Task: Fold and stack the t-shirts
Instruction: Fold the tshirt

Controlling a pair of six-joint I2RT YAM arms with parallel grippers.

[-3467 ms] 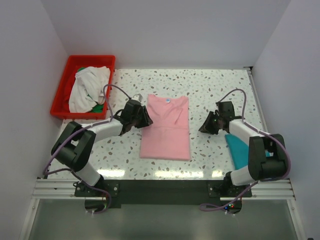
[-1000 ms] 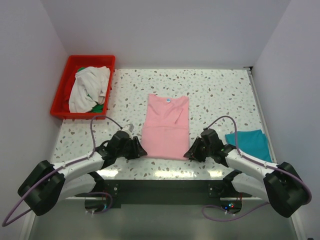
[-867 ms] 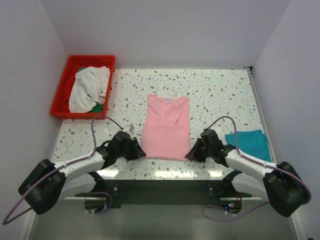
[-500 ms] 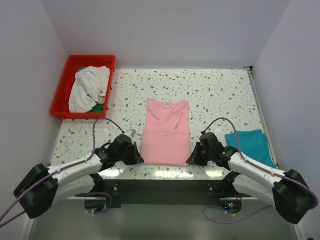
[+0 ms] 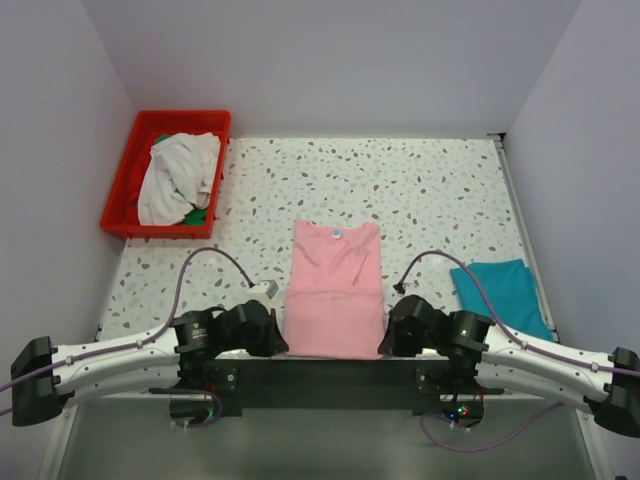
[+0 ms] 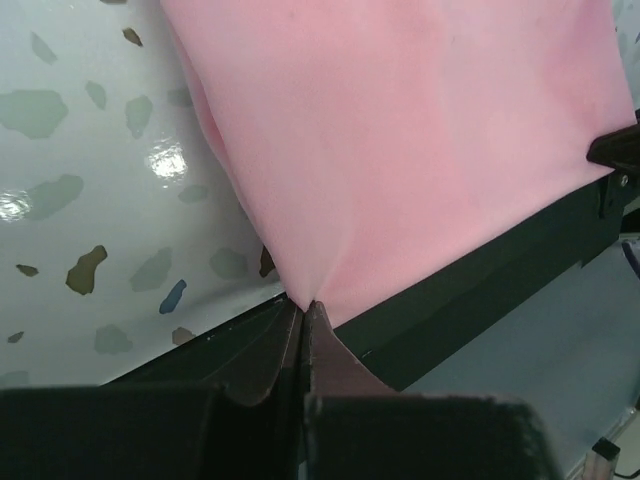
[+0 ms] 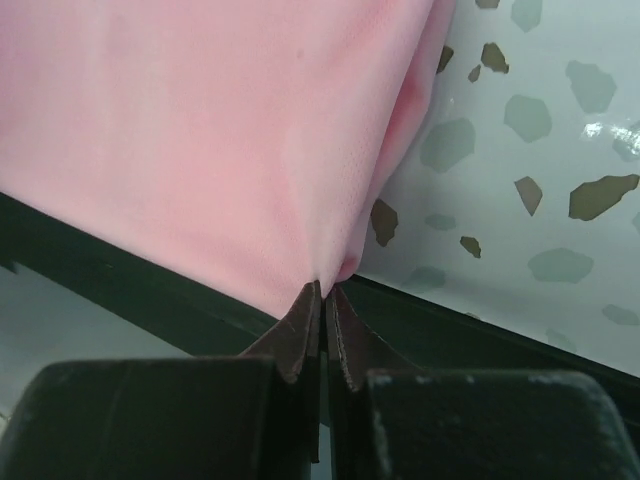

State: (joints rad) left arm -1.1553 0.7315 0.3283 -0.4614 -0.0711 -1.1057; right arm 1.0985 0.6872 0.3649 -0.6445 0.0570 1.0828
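A light pink t-shirt (image 5: 333,290) lies folded lengthwise down the middle of the table, neck label at the far end, its near hem pulled past the table's front edge. My left gripper (image 5: 281,345) is shut on the hem's left corner (image 6: 300,296). On the hem's right corner (image 7: 330,272) my right gripper (image 5: 384,347) is shut. A teal t-shirt (image 5: 501,293) lies folded at the right. An off-white t-shirt (image 5: 175,175) is heaped on a green one (image 5: 198,213) in the crate.
The red plastic crate (image 5: 128,170) stands at the back left corner. The black frame rail (image 5: 330,375) runs along the table's near edge beneath both grippers. White walls enclose the speckled table (image 5: 430,190) on three sides.
Both grippers shut on the pink shirt's near corners and drew back toward the arm bases, dragging the shirt nearer until its hem overhangs the front edge.
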